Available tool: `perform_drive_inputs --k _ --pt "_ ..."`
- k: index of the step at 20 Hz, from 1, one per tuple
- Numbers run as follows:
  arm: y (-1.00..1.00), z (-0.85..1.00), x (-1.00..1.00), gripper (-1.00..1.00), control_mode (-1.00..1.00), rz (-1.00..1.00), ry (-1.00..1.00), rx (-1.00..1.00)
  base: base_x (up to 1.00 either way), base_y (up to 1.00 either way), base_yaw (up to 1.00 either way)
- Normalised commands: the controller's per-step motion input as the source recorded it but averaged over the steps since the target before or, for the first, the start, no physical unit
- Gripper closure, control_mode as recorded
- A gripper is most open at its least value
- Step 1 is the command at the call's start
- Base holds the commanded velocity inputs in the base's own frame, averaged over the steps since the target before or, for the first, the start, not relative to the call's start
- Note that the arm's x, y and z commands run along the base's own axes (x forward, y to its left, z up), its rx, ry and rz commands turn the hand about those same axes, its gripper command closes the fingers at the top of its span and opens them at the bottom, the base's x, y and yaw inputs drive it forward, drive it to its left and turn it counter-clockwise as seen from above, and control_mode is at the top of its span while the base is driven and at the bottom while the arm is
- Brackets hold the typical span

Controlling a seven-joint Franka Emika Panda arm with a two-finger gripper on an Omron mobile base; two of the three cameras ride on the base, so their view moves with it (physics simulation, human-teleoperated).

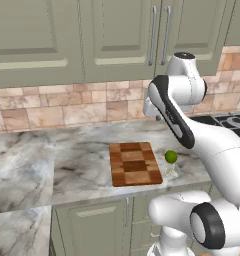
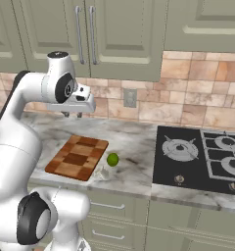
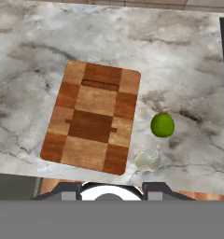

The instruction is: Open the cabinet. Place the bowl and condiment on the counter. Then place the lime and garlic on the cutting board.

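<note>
Two small items wait beside the board while our gripper hangs above

Two things lie just off the edge of the rectangular wooden cutting board (image 3: 95, 117) with its chequered light and dark brown blocks: the small round bright green lime (image 3: 162, 124) and the small whitish lumpy garlic bulb (image 3: 147, 159). Looking down along our gripper (image 2: 72, 114), we find the board well below it on the grey-white marble counter (image 3: 34, 60) with dark grey veining. In the hand view the lime is to the right of the board, apart from it, and the garlic is near the board's lower right corner, close to the lime but not touching it.

We hold the gripper high over the counter, level with the brick-tiled wall and below the tall sage-green wall cabinet (image 1: 123, 35), whose two panelled doors with long vertical silver bar handles are both shut. We cannot tell from these views how wide the jaws stand; nothing shows between the finger tips. Off to the gripper's right side in the right base view lies a black gas hob (image 2: 202, 157), set into the same counter
</note>
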Motion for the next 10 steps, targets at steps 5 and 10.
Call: perform_drive_inputs --k 5,10 --pt "-0.03 0.0 -0.02 -1.0 -1.0 0.0 -0.03 0.0 0.0 0.0 0.0" --pt "-0.14 0.03 -0.08 -1.0 -1.0 0.0 -0.07 0.0 0.0 0.0 0.0"
